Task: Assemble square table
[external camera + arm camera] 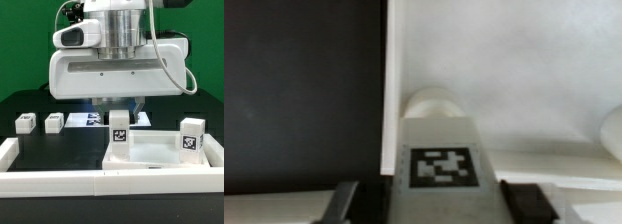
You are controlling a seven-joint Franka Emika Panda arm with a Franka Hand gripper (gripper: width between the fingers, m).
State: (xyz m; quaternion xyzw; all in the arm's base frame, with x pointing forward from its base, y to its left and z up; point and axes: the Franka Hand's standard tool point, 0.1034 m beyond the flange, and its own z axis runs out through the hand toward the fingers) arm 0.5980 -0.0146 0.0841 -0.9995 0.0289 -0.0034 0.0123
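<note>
Wrist view: a smooth white leg [441, 150] (square-sided, round-tipped, tagged) is straddled by the gripper [432, 203]; a clamp cannot be confirmed. It is stood at the rimmed tabletop's [160, 150] corner.

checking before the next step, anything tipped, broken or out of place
Nothing stands out: the tabletop lies flat, the leg under the arm and the leg at the exterior view's right both stand upright.

A long white border rail [60, 183] lies along the near edge of the black bench [60, 150], turning the corner at the exterior view's left. The marker board [82, 120] lies flat farther back. Behind stands a green wall [20, 40].
</note>
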